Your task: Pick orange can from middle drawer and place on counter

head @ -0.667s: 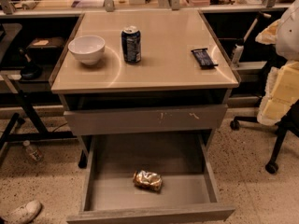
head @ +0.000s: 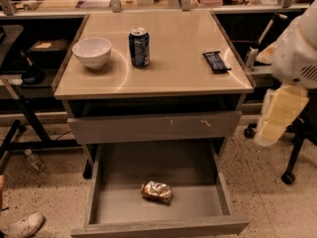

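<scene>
Counter (head: 173,73) carried three items — white bowl (head: 92,52), dark blue can (head: 139,46), dark wrapped bar (head: 216,61); gripper (head: 270,128) hung off its right side.

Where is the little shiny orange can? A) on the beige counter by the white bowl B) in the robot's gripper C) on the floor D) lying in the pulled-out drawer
D: the small shiny orange-gold can lies on the floor of the wide grey-brown wooden drawer, while the gripper hangs off to the right of the glossy beige counter, well away from it.
</scene>
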